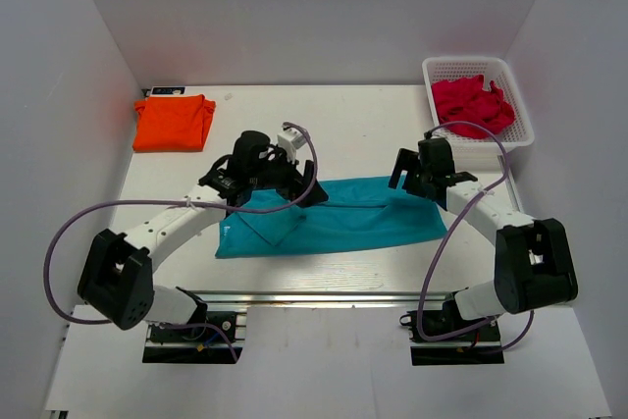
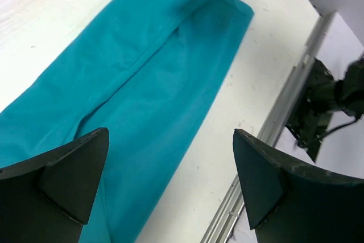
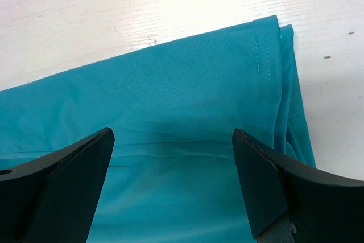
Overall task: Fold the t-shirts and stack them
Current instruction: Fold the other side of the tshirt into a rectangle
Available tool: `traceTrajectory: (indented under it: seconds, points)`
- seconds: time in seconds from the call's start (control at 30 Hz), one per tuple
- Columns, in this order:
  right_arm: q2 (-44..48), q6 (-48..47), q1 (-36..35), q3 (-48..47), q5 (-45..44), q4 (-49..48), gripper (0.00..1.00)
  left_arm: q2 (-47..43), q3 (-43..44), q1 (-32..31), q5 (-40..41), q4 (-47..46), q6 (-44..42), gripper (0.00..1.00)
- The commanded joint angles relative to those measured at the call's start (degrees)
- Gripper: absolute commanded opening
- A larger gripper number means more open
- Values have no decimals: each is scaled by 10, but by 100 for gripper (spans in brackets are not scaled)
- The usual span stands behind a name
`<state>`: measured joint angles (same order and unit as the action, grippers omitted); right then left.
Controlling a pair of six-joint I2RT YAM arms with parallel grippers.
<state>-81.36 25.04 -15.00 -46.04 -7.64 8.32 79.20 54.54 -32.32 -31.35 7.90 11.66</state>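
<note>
A teal t-shirt (image 1: 343, 223) lies on the table as a long folded strip, its left end turned over in a flap. My left gripper (image 1: 302, 188) hovers open above the strip's left part; in its wrist view the teal t-shirt (image 2: 131, 78) runs under the left finger and bare table shows between the fingers. My right gripper (image 1: 410, 176) hangs open over the right end, with the teal t-shirt (image 3: 170, 118) and its hemmed edge below. An orange t-shirt (image 1: 174, 122) rests folded at the back left.
A white basket (image 1: 519, 105) at the back right holds crumpled red cloth (image 1: 473, 105). Grey walls close in the table on both sides. A metal rail (image 2: 284, 106) runs along the near table edge.
</note>
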Motion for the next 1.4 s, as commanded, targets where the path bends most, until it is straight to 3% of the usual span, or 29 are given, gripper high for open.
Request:
traceTrajectory:
  seconds: [0.0,0.13,0.27,0.43,0.57,0.8,1.1,1.37]
  points:
    - [-5,-2,3,-27,-2,-33,90,-1,-24,8,86,40,33,100]
    - [-28,4,2,-43,9,-44,90,30,-29,15,183,125,110,100]
    - [-49,5,3,-53,21,-45,90,30,-71,26,166,136,141,100]
    - [-60,5,2,-48,29,-45,90,-46,-110,14,186,174,124,98]
    - [-64,4,2,-48,32,-44,90,-67,-117,14,192,192,103,91]
    - [-69,2,2,-53,25,-33,90,30,-68,9,232,267,86,76]
    - [-73,-2,2,-55,14,-28,90,64,-46,9,239,263,86,59]
    - [-75,-2,2,-56,12,-26,90,89,-46,-3,241,274,79,54]
